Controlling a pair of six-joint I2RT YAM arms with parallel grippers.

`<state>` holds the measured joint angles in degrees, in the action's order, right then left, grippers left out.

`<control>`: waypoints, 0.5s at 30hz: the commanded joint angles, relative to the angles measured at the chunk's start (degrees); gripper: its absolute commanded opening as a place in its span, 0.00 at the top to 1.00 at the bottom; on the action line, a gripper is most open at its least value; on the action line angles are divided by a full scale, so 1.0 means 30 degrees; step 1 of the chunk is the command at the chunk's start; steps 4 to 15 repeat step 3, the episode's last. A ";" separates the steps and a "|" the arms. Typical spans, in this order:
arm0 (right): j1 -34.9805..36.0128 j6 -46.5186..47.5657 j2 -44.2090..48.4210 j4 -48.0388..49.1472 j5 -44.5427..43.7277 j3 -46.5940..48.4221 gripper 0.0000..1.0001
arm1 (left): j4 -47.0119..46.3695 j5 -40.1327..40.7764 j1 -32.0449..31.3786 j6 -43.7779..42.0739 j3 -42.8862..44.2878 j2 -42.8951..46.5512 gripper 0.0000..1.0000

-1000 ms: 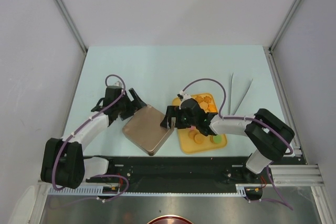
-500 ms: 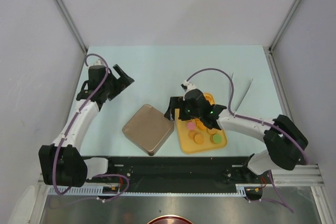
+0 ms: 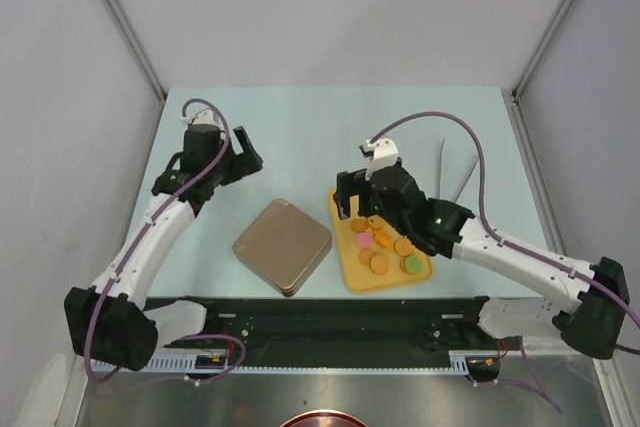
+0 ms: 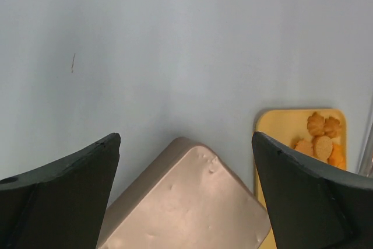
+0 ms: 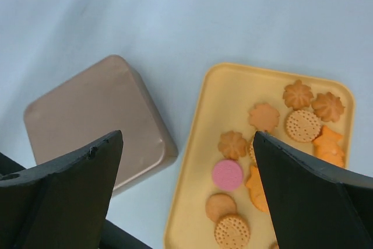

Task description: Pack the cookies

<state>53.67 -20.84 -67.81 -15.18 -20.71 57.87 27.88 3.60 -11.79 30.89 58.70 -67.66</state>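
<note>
The cookies (image 3: 385,247) lie on a yellow tray (image 3: 344,257): mostly orange-tan, one pink (image 3: 363,241), one green (image 3: 411,264). In the right wrist view the pink cookie (image 5: 227,174) and flower-edged ones (image 5: 298,94) show on the tray (image 5: 192,190). A closed brown rounded-square tin (image 3: 282,245) sits left of the tray. My left gripper (image 3: 250,155) is open and empty, back left of the tin. My right gripper (image 3: 352,209) is open and empty, above the tray's back left corner. The left wrist view shows the tin (image 4: 186,208) and tray (image 4: 280,123) below the open gripper (image 4: 185,138).
Two thin pale sticks (image 3: 442,169) lie on the table behind and right of the tray. The black rail of the arm bases (image 3: 330,312) runs along the near edge. Grey walls close in the table on the left and right.
Both grippers have left the tin's sides. The left arm swung up and back left. The right arm lifted and pulled right over the tray. The tin stayed in place.
</note>
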 commanded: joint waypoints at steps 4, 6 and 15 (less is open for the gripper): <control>0.1883 0.1761 -0.0219 -0.0479 -0.3585 0.0077 0.00 | 0.0991 0.2146 -0.1138 -0.1478 -0.0199 0.1691 0.00; 0.1883 0.1761 -0.0219 -0.0479 -0.3585 0.0077 0.00 | 0.0991 0.2146 -0.1138 -0.1478 -0.0199 0.1691 0.00; 0.1883 0.1761 -0.0219 -0.0479 -0.3585 0.0077 0.00 | 0.0991 0.2146 -0.1138 -0.1478 -0.0199 0.1691 0.00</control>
